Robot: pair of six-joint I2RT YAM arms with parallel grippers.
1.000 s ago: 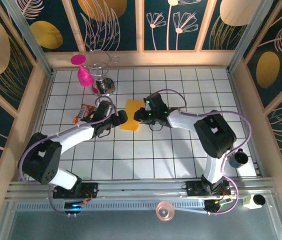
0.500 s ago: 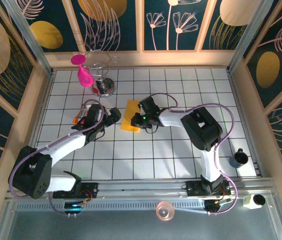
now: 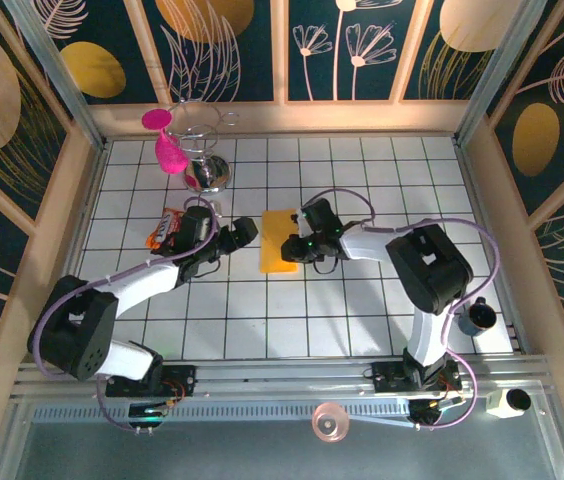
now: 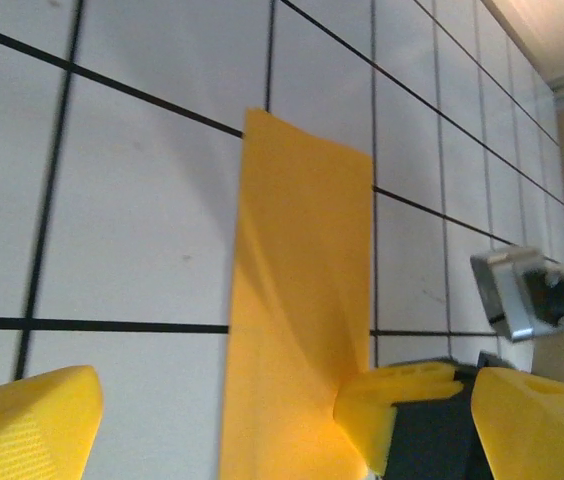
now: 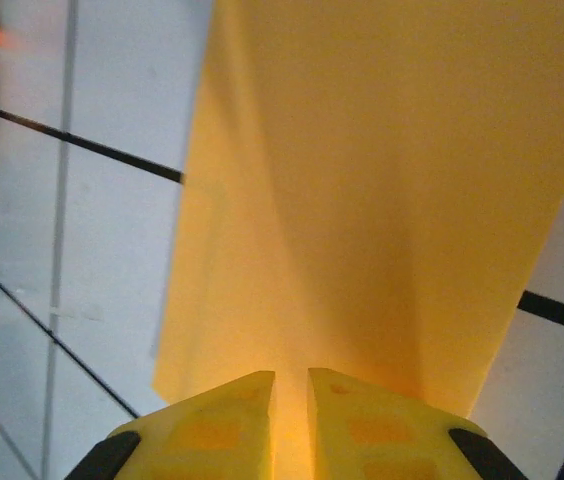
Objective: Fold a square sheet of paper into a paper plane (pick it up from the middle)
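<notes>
Two end effectors flank the orange sheet of paper point(image 3: 274, 250), which lies folded into a narrow strip near the middle of the tiled surface point(image 3: 362, 310). The right end effector point(image 3: 290, 245), at the sheet's 3 o'clock, reaches over it, jaws pressed nearly together. The left end effector point(image 3: 239, 235), at its 9 o'clock, stands spread wide just beside it. A snack packet point(image 3: 167, 228) lies farther toward 9 o'clock.
</notes>
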